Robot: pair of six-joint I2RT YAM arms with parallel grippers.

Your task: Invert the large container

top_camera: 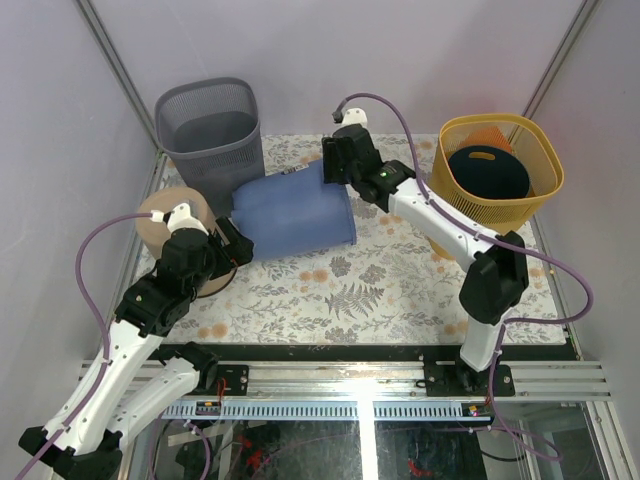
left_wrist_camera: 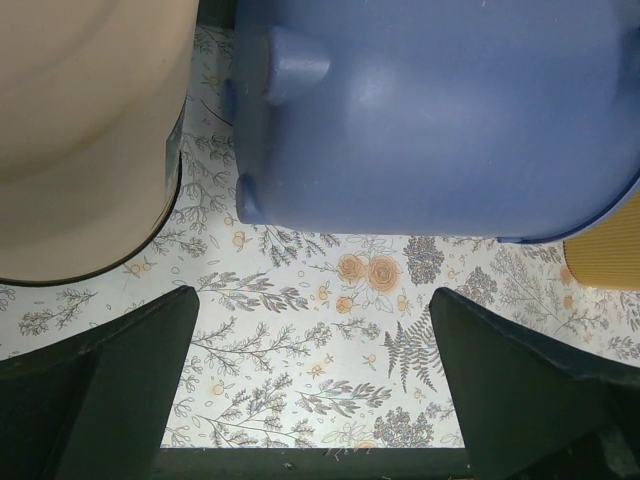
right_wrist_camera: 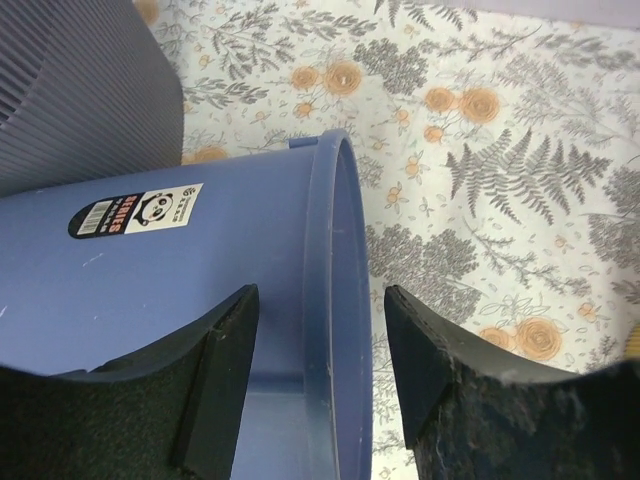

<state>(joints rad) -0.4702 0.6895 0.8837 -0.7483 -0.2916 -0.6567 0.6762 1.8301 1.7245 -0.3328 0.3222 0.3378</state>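
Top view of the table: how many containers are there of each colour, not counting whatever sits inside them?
Grey mesh bin: 1
Blue bucket, lying on its side: 1
Beige tub: 1
Yellow basket: 1
Total: 4

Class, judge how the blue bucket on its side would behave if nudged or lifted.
The blue bucket lies on its round side, so a nudge would probably roll it. Its moulded rim looks stiff, likely keeping shape when pinched. Smooth plastic may slip.
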